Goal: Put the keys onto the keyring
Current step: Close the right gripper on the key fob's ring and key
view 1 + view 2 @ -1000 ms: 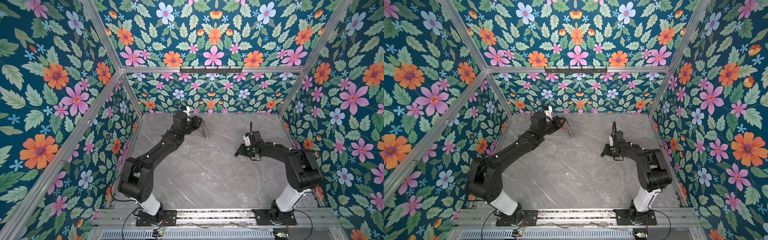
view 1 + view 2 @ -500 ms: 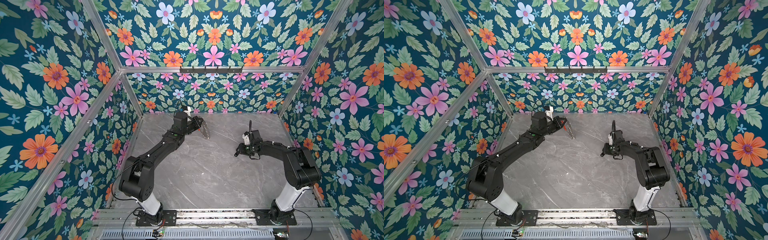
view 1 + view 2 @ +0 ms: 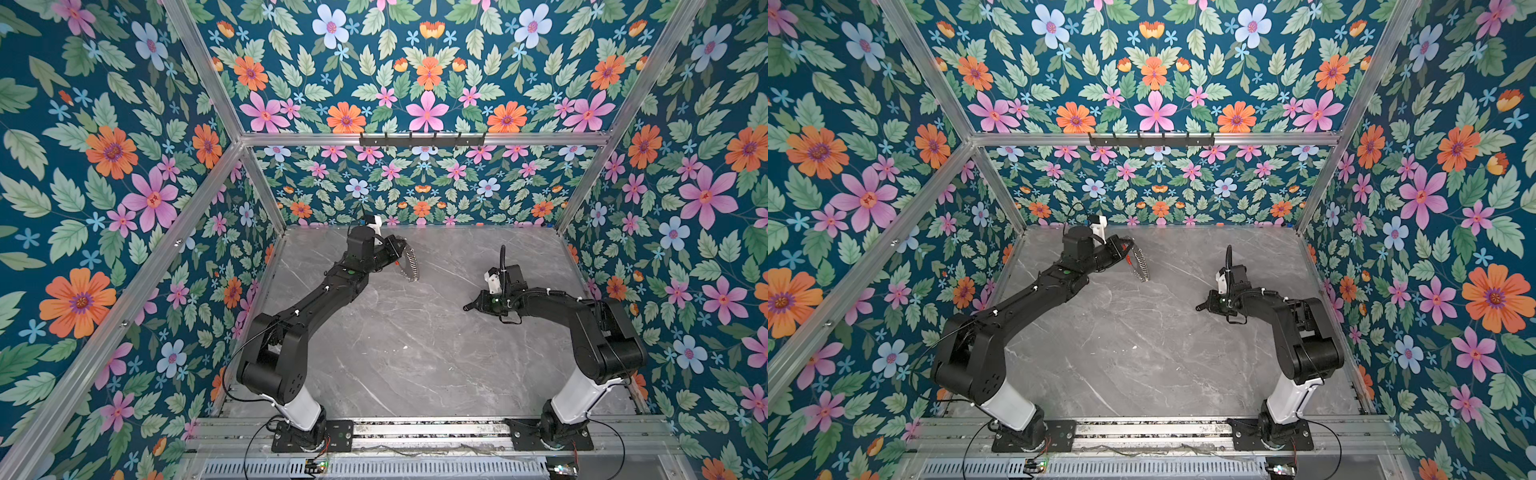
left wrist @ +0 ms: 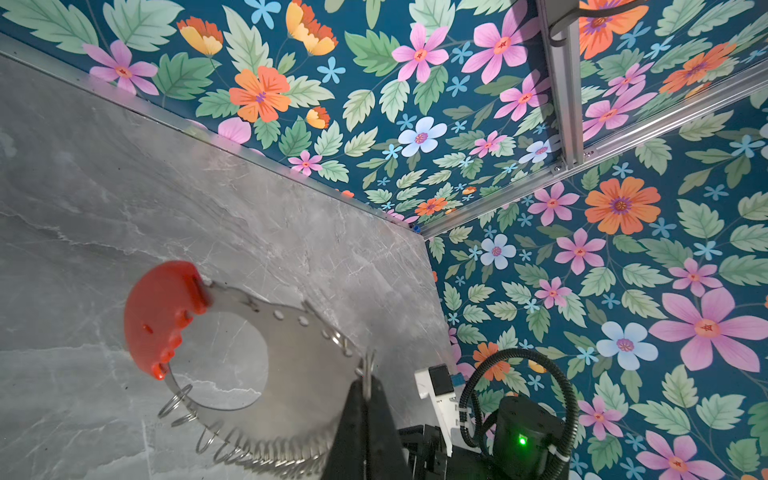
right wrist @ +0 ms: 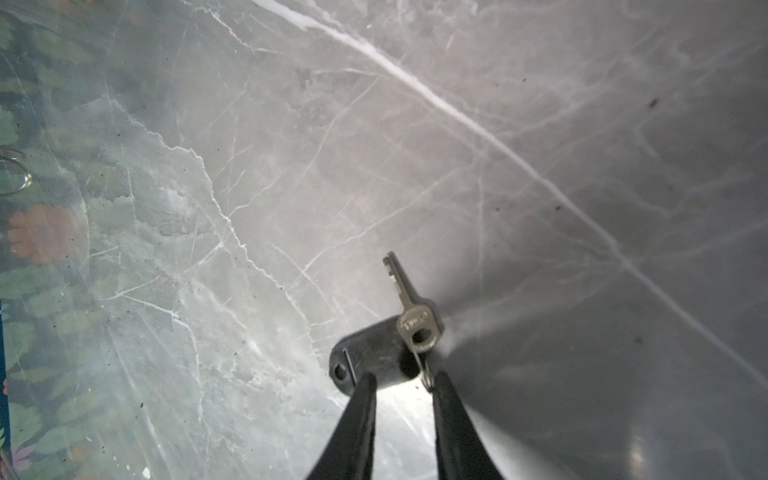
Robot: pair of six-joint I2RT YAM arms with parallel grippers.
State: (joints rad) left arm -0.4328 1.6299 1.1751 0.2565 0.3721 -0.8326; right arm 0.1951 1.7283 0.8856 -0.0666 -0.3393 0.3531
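The left gripper (image 4: pixel 365 386) was clamped on the keyring (image 4: pixel 291 353), far back over the table (image 4: pixel 124 187); the right gripper (image 5: pixel 403 380), jaws narrow, met the keys (image 5: pixel 374 349); gripped or not, I couldn't tell.

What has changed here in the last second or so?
The right tool crept slightly toward the middle of the table, its tips at the keys; whether it grips them I cannot tell. The left tool stays shut on the keyring, almost in place.
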